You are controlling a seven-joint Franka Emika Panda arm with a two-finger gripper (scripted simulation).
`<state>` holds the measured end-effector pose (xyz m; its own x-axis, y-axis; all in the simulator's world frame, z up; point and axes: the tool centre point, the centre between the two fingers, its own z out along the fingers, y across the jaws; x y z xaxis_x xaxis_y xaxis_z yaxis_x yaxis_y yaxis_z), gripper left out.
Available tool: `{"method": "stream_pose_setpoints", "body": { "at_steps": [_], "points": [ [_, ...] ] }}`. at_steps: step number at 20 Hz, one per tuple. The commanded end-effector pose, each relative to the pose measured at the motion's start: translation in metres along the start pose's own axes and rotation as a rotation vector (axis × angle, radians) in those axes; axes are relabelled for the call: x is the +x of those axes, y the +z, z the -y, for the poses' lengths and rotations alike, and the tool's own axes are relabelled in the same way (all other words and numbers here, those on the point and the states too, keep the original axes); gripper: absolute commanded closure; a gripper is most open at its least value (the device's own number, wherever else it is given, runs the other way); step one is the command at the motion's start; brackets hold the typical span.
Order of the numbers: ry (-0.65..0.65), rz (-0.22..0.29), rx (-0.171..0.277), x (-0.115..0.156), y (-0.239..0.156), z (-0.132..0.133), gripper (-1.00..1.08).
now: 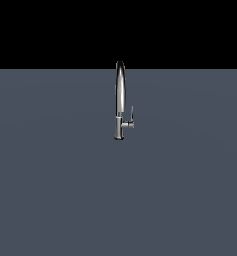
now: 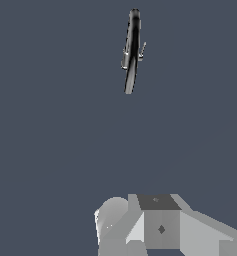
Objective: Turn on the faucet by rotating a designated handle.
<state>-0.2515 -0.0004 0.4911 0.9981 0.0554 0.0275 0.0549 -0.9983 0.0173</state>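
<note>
The faucet (image 1: 120, 100) is a tall slim chrome tap standing upright on the grey floor, in the middle of the exterior view. Its handle (image 1: 132, 114) is a thin lever blade pointing up from a short stub on the exterior view's right of the base. The wrist view shows the faucet (image 2: 132, 52) from above and far off, with the handle (image 2: 142, 50) as a small sliver beside it. Only blocky grey and white parts of my gripper (image 2: 160, 225) show at the picture's edge, well apart from the faucet. The fingertips do not show. The arm is absent from the exterior view.
Flat grey floor (image 1: 50, 190) spreads all around the faucet. A black background lies behind it. No other objects show.
</note>
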Motion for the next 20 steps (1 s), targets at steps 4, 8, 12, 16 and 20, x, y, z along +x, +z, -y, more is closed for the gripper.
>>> {"method": "stream_pose_setpoints", "body": {
  "at_steps": [4,8,12,16,20],
  "points": [
    [0.003,0.003,0.003,0.001,0.000,0.000,1.08],
    [0.015,0.014,0.014,0.007,0.001,0.000,1.08],
    [0.036,0.035,0.035,0.017,0.002,0.001,1.08],
    [0.068,0.066,0.065,0.031,0.004,0.002,1.08],
    [0.110,0.107,0.106,0.051,0.008,0.002,1.08]
  ]
}}
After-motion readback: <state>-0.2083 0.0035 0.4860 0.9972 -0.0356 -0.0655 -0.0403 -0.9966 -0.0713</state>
